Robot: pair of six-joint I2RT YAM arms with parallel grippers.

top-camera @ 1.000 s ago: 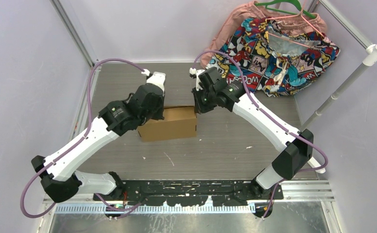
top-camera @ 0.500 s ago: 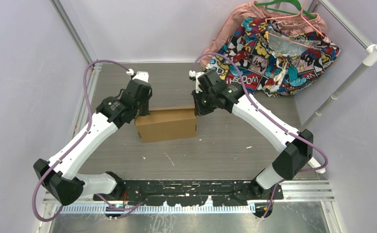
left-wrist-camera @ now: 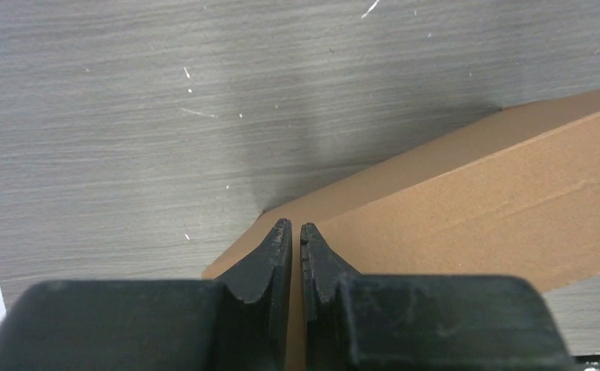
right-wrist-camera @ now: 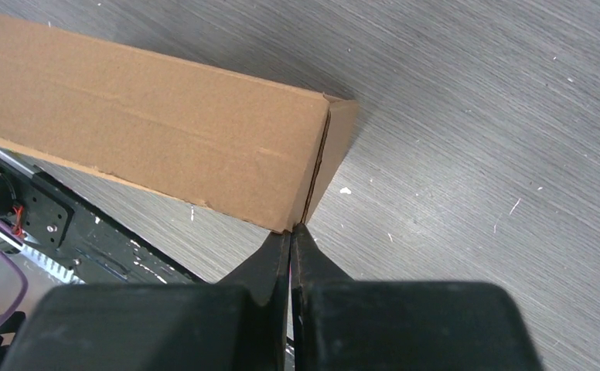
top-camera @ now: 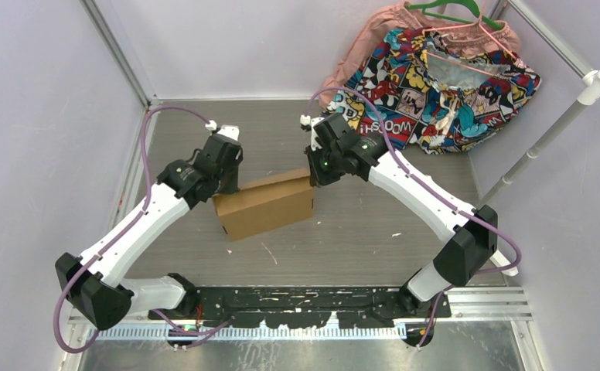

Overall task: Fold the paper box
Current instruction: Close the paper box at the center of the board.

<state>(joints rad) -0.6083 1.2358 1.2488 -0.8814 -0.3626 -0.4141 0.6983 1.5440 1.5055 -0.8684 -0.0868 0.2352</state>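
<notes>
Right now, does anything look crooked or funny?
Yes. The paper box sits crooked on the table: its left end lies nearer the table's near edge than its right end, so it isn't square with the table's sides. Nothing looks spilled or torn.

The paper box (top-camera: 266, 205) is matt brown cardboard, faintly rough and fibrous. The table (top-camera: 359, 232) under it looks like grey wood-grain board, finely streaked and dull.

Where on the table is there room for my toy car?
Bare table lies between the box and the arm bases, and behind the box toward the back wall. It is crowded at the box ends, by the left tool and right tool, and by the clothes.
</notes>
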